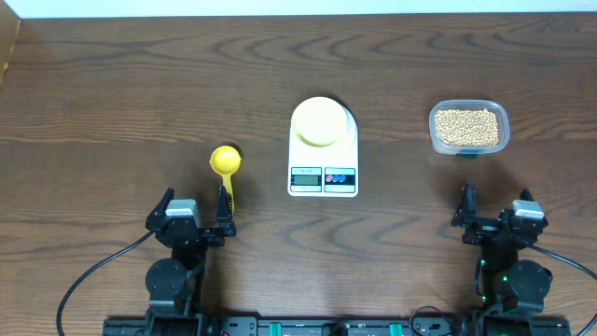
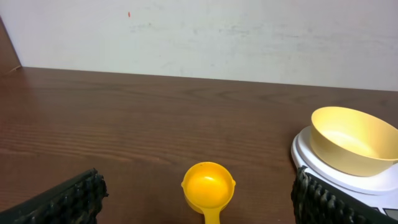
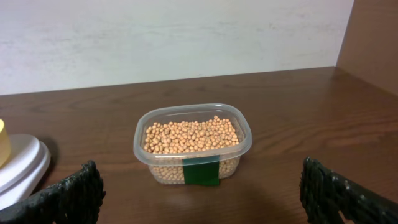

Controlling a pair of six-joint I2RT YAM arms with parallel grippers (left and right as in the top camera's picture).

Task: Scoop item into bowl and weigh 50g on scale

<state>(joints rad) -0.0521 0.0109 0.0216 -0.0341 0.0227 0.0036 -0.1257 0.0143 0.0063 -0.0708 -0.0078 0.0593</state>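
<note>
Overhead view: bowl (image 1: 322, 121) on the scale (image 1: 323, 159), both end effectors spread wide and empty

The white scale lies on the dark wood bench (image 1: 112, 103), its display and two buttons on the edge facing the arms; the reading is too small to make out. The pale-yellow bowl rests upright on the far half of the scale; the left wrist view shows nothing inside it.

The beans (image 1: 467, 128) are all in a clear plastic container (image 1: 434, 131) well to the right of the scale, about level with the bowl; the right wrist view shows them heaped nearly to the rim, with a green label (image 3: 201, 172) on the wall facing the camera.

A bright yellow scoop (image 1: 225, 161) lies to the left of the scale, apart from it; its cup faces up and is empty, and its handle points back toward the arms.

The left end effector (image 1: 195, 205) is left of the scale and nearer the robot's side; its fingers (image 2: 62, 202) stand wide apart and grip nothing. The end of the scoop's handle lies close by the finger nearer the scale in the overhead view; whether they touch cannot be told.

The right end effector (image 1: 495, 210) is right of the scale, also on the robot's side; it faces the container but is well apart from it. Its fingers (image 3: 348, 196) are likewise wide apart and hold nothing; a sliver of the scale shows at the left edge of its wrist view.
</note>
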